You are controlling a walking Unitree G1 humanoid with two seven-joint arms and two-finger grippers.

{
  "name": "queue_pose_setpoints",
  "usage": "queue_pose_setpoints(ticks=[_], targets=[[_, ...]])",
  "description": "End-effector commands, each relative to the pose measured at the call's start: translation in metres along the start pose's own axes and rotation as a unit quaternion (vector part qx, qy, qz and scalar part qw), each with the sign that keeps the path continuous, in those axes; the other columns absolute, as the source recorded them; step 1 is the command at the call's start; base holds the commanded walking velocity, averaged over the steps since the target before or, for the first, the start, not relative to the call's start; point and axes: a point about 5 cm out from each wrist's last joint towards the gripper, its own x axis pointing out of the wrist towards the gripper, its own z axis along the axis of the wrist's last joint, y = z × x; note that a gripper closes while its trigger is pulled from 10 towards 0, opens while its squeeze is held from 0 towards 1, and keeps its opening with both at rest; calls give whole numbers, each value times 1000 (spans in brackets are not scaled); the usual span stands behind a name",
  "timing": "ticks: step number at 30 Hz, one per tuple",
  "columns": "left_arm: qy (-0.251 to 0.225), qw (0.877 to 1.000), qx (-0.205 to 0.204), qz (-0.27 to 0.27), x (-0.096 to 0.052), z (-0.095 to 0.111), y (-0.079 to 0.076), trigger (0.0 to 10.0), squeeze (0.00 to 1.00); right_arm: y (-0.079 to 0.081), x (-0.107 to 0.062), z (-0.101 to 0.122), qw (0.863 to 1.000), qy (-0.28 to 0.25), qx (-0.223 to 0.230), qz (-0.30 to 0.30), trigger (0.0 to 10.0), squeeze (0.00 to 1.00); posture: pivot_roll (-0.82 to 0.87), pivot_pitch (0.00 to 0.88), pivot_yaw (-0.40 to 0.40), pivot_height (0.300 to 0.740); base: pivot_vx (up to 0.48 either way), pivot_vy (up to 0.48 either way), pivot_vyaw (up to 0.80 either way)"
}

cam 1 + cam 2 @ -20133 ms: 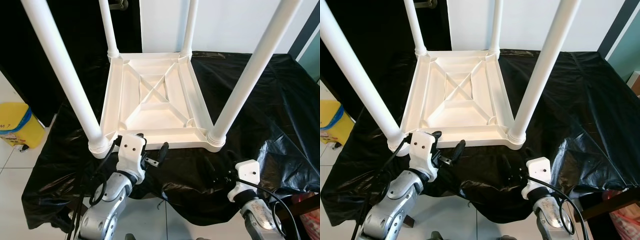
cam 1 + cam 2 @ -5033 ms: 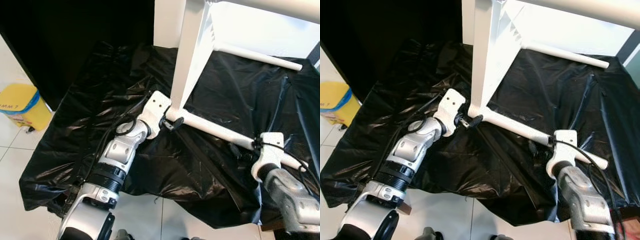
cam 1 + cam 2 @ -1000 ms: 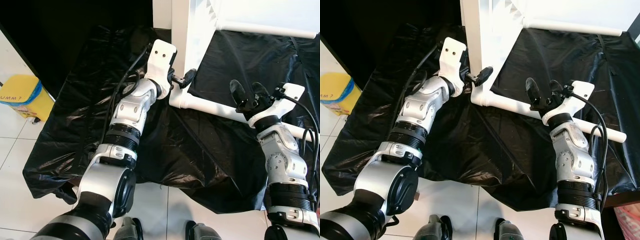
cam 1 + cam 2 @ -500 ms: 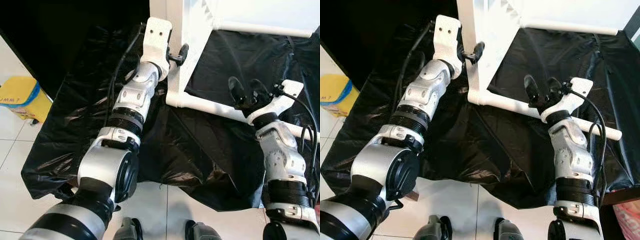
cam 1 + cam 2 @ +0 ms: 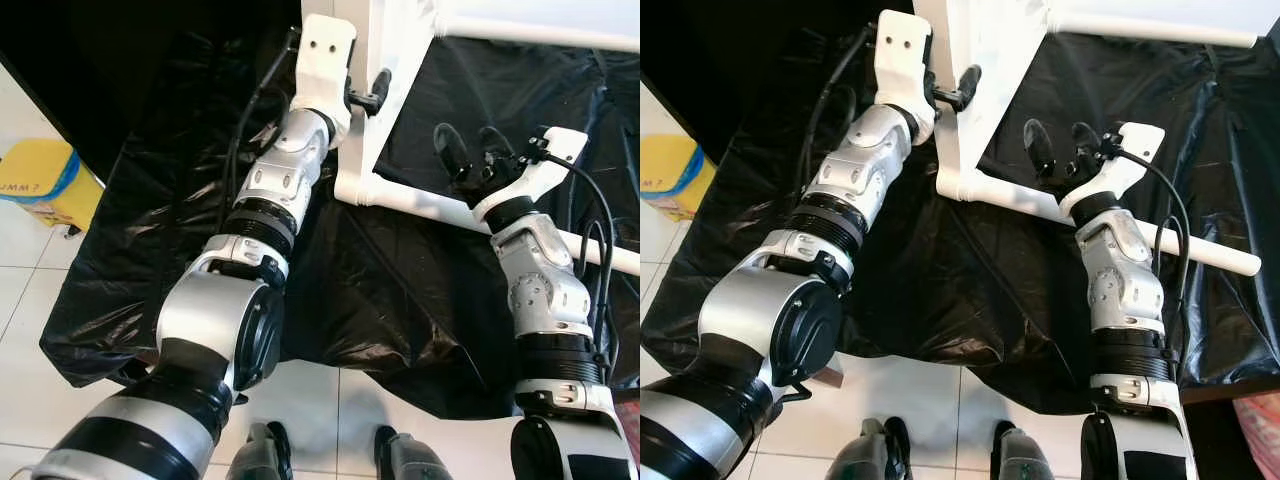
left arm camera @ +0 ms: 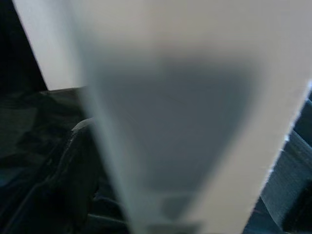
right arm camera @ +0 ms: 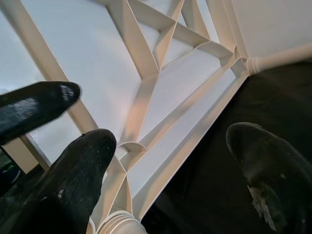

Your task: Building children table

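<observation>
The white children's table (image 5: 398, 45) stands tipped on its side on the black sheet. One leg (image 5: 425, 207) lies low along the sheet and another (image 5: 540, 35) runs across higher up. My left gripper (image 5: 368, 95) is shut on the tabletop's edge, and the left wrist view has the white panel (image 6: 170, 122) blurred and very close. One black finger (image 5: 379, 86) rests on the ribbed underside (image 7: 146, 63). My right gripper (image 5: 468, 150) hangs open just above the low leg, facing the underside, its fingers (image 7: 78, 165) wide apart.
A black plastic sheet (image 5: 400, 310) covers the low work surface and drapes over its front edge. A yellow bin (image 5: 35, 185) stands on the white tiled floor at the left. Dark wall lies behind on the left. My feet (image 5: 258, 462) are at the bottom edge.
The table, upside down with legs up twenty seconds ago, now stands on its side. Over the last second my left gripper rose along the tabletop edge; my right gripper drifted left, still open.
</observation>
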Motion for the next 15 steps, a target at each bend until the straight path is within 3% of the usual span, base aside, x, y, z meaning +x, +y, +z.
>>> queue_pose_setpoints(ticks=[1, 7, 12, 13, 14, 15], targets=[[-4, 1000, -1, 31, 2, 2, -1, 10000, 0, 4, 1, 1, 1000, -6, -2, 8, 10000, 0, -208, 291, 47, 740, 0, 0, 0], [-6, 999, -5, 52, 4, 6, 1, 10000, 0, 5, 1, 3, 1000, -11, -2, 7, 10000, 0, -225, 299, 54, 740, 0, 0, 0], [-7, 994, -28, 106, 4, 7, 13, 10000, 0, 0, -3, 6, 1000, -14, -6, -4, 10000, 0, -245, 306, 57, 740, 0, 0, 0], [-9, 992, -36, 120, 3, 7, 17, 5059, 0, -1, -4, 6, 1000, -15, -7, -6, 10000, 0, -248, 307, 58, 740, 0, 0, 0], [-11, 991, -37, 128, 2, 6, 20, 1490, 0, -1, -4, 7, 1000, -16, -8, -8, 10000, 0, -249, 308, 58, 740, 0, 0, 0], [-12, 990, -35, 133, 2, 6, 22, 1490, 0, -2, -4, 7, 1000, -16, -8, -9, 10000, 0, -249, 308, 58, 740, 0, 0, 0]])
